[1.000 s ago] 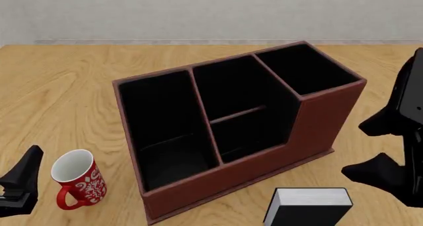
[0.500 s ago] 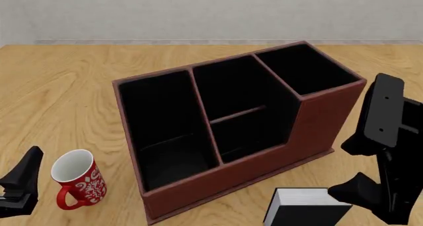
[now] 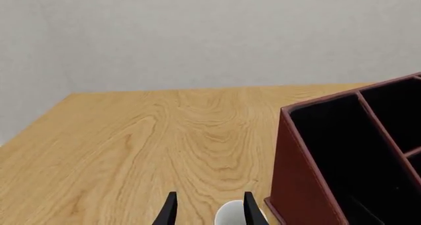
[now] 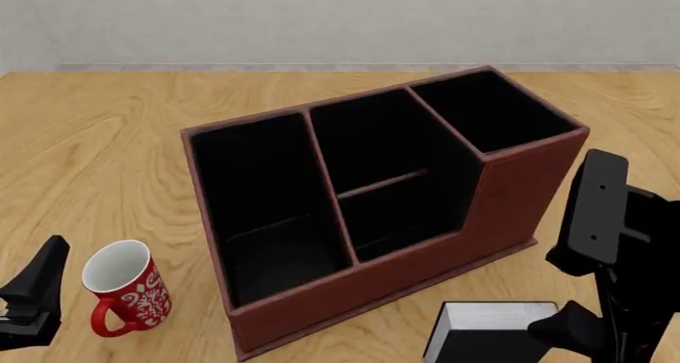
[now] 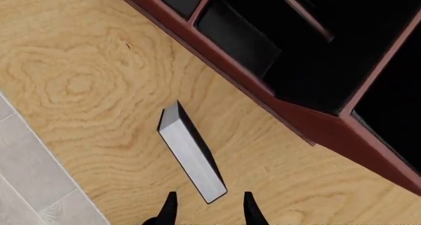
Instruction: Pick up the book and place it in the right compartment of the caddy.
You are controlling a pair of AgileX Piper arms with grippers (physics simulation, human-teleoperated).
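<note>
The book (image 4: 483, 335), black covers and white page edges, lies on the table in front of the caddy's (image 4: 425, 269) right end. In the right wrist view the book (image 5: 192, 155) shows page-edge up, just beyond my open, empty right gripper (image 5: 207, 210). In the front view the right gripper (image 4: 558, 295) hangs just right of the book, apart from it. The right compartment (image 4: 491, 112) is the narrow, full-height section at the far right. My left gripper (image 4: 43, 279) is open and empty at the near left; it also shows in the left wrist view (image 3: 209, 212).
A red-and-white mug (image 4: 123, 287) stands upright between the left gripper and the caddy; its rim (image 3: 231, 214) shows by the left fingertips. The caddy wall (image 3: 299, 175) rises beside it. The table edge and grey floor (image 5: 39, 185) lie close to the book.
My right arm has moved left and down, bringing the gripper close beside the book. The book, mug, caddy and left gripper have not moved.
</note>
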